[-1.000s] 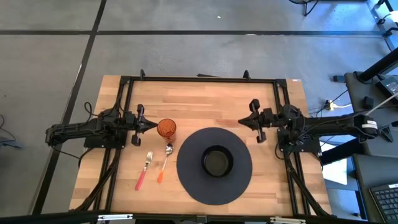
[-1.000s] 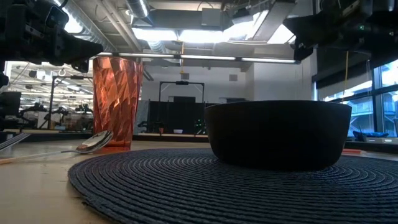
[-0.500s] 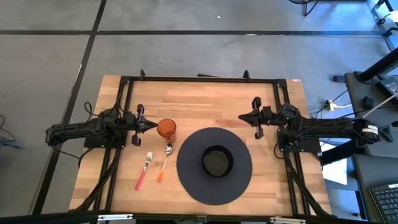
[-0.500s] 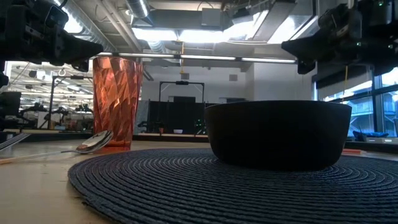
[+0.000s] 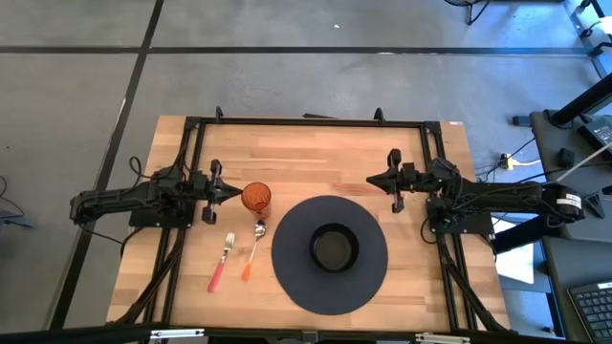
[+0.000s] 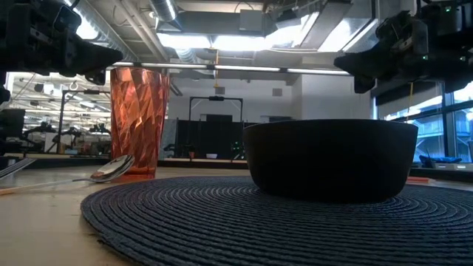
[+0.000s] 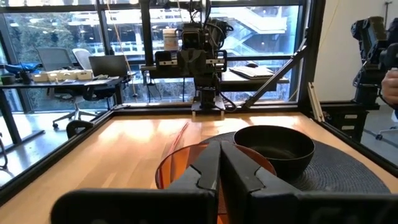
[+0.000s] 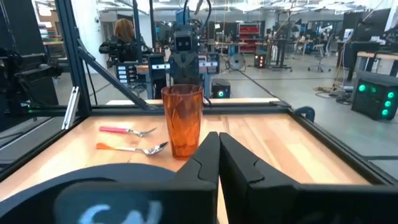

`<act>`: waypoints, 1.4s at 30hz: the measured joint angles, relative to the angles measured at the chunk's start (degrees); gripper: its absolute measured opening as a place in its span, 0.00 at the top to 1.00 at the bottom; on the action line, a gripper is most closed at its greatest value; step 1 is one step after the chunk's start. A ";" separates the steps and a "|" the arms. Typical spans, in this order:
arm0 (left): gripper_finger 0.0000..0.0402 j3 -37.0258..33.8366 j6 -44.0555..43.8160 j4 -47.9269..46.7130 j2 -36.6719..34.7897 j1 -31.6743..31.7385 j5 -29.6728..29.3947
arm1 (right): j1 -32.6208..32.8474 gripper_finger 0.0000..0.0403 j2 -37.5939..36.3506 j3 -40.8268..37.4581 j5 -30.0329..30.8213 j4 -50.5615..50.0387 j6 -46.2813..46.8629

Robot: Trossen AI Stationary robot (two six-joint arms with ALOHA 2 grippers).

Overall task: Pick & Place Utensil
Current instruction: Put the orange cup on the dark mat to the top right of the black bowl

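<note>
Fork (image 5: pixel 221 261) and spoon (image 5: pixel 253 247) handles show from above and in the right wrist view; both end effectors (image 5: pixel 232 192) (image 5: pixel 372 182) hang closed, empty.

The left gripper (image 5: pixel 236 192) is held shut above the table's left side, pointed right. The right gripper (image 5: pixel 371 181) is held shut at the right, pointed left.

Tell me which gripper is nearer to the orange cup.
Left. The left gripper sits right beside the orange cup, its shut jaws almost at the rim. The right gripper is far across the table, beyond the bowl and placemat.
</note>
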 joint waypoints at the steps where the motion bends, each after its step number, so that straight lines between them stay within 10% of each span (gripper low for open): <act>1: 0.99 0.00 -0.73 -0.02 0.02 0.00 0.01 | 0.00 0.99 0.00 0.00 -0.02 0.50 0.09; 24: 0.99 4.27 -23.69 5.67 3.02 -0.33 -4.52 | 0.02 0.98 -0.02 0.00 -0.02 1.37 0.18; 42: 0.99 41.75 -14.80 -25.87 41.80 -19.43 -20.78 | 0.02 0.98 -0.02 0.00 -0.04 1.24 0.53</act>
